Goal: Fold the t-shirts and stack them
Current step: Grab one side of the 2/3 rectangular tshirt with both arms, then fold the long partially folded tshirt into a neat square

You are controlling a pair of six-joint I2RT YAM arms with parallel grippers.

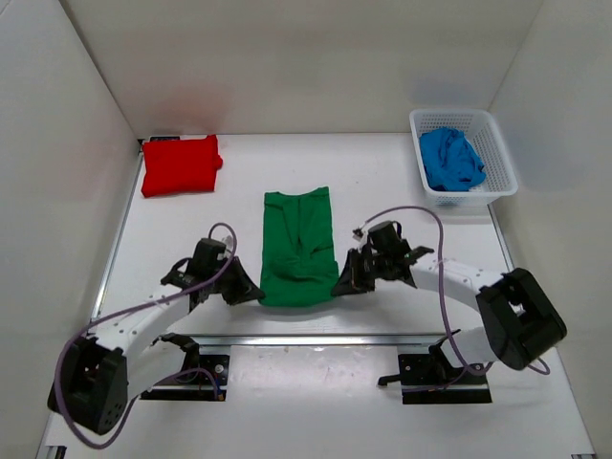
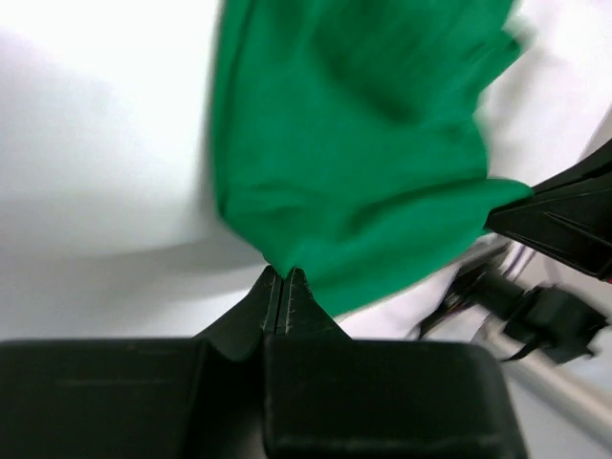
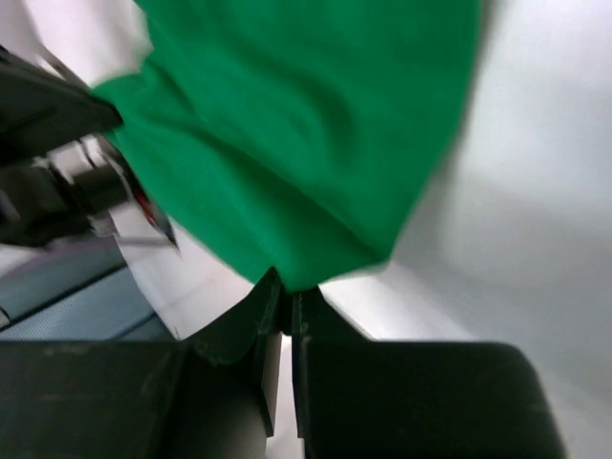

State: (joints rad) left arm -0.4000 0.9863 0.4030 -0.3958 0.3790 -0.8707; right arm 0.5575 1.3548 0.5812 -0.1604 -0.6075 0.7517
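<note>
The left gripper is pressed together on the near left corner of the green shirt. The right gripper is clamped in the same way on the near right corner. Both sit low at the shirt's near edge, one on each side.

The green shirt lies in the middle of the desk, running away from the arms as a narrow strip. Its sides look already turned in, so the lengthwise fold seems done. My guess is that the cross fold comes next, carrying the near edge over toward the far one.

At the far left corner, a red shirt lies as a compact rectangle and looks finished. A blue shirt is crumpled in the basket at the far right, not yet folded. So roughly one shirt is done, one is partway and one is untouched.

The green cloth is thin and limp, creased down its middle and puckered where the corners are pinched. Both wrist views of it are blurred.
</note>
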